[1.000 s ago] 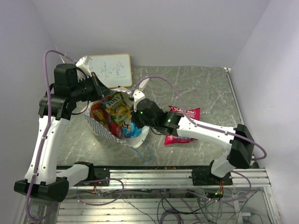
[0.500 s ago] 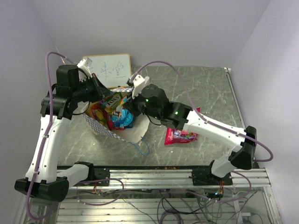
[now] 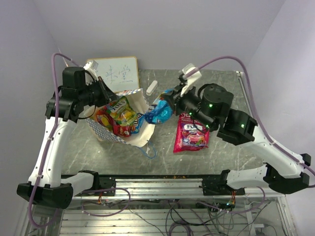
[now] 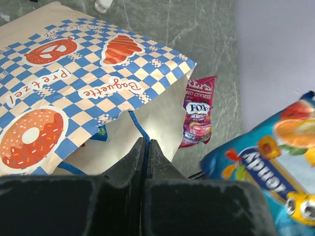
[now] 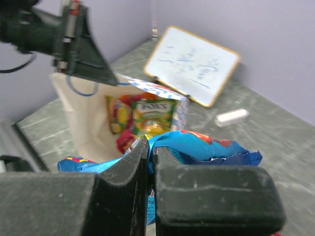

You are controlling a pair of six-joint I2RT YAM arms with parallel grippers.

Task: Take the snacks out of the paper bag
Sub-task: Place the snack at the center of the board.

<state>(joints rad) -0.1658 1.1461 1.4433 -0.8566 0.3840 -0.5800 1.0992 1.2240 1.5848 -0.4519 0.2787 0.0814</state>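
Above the desk [image 3: 221, 88], between the paper bag [image 3: 140, 137] and the pink-red packet [image 3: 191, 133] lying flat, the right hand [image 3: 171, 104] pinches a blue packet [image 3: 158, 113] by its edge. It is probably light, crinkly and slippery, so safest taken by a seam. The left hand [image 4: 146, 147] clamps the bag's cord handle [image 4: 137, 124]; more snacks [image 3: 120, 115] sit inside.

Top external: high above the near edge of the table [image 3: 224, 98], looking steeply down; whole tabletop in frame, paper bag [image 3: 139, 138] left of centre.
Left wrist: very near, looking down the bag's checked side.
Right wrist: near, right of the bag, facing its mouth.
Shared by all: bag, blue packet [image 3: 160, 112].
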